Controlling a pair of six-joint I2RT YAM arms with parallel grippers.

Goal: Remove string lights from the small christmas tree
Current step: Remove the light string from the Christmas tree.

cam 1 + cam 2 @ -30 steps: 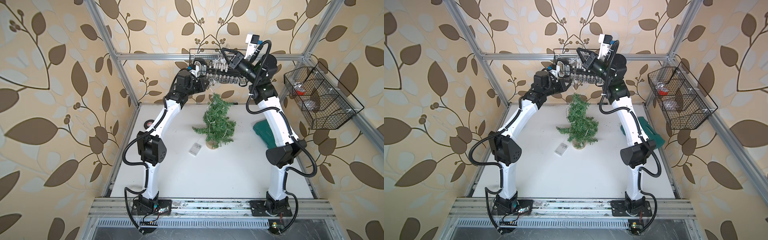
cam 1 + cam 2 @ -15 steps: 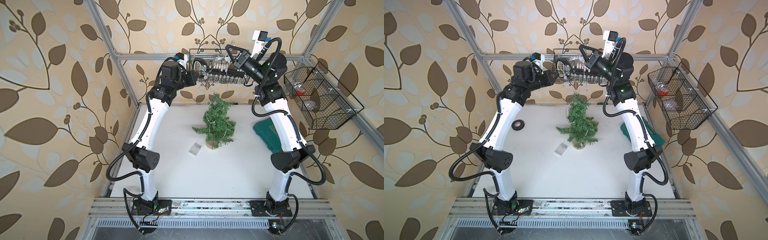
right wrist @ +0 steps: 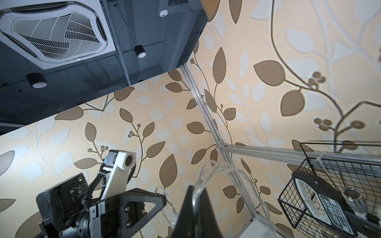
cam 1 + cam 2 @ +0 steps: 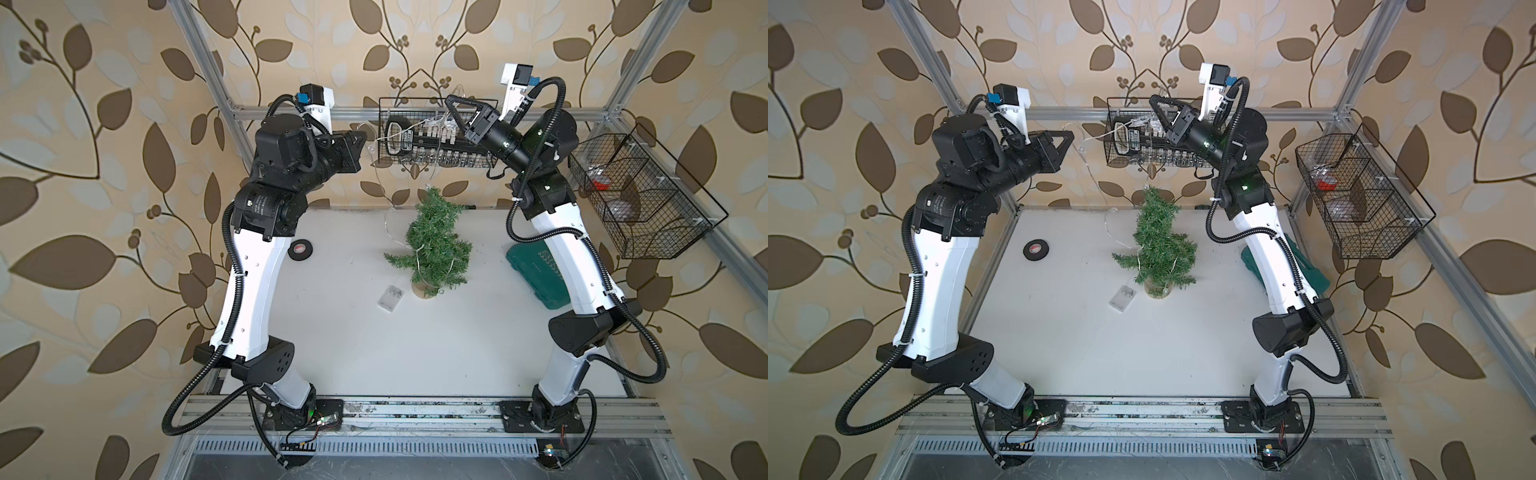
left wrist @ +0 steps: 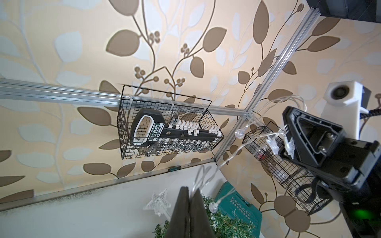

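Left wrist view: a socket set (image 5: 156,131) is held in the wire basket (image 5: 124,144); string lights (image 5: 239,133) are clenched by left end effector (image 5: 190,191) and right end effector (image 3: 196,190).

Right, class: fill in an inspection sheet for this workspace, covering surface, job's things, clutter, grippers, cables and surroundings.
Surface: white table, mostly bare.
Job's things: small christmas tree upright mid-table; string lights partly wound on it, strand rising to both grippers; battery box lying beside the base.
Clutter: black tape roll; green case partly behind the right arm.
Grippers: left gripper and right gripper raised above the tree, jaws shut on the strand.
Cables: black ribbed hoses along both arms; no snag seen.
Surroundings: wire basket holding a socket set on the back rail; second basket at the side; leaf wallpaper.
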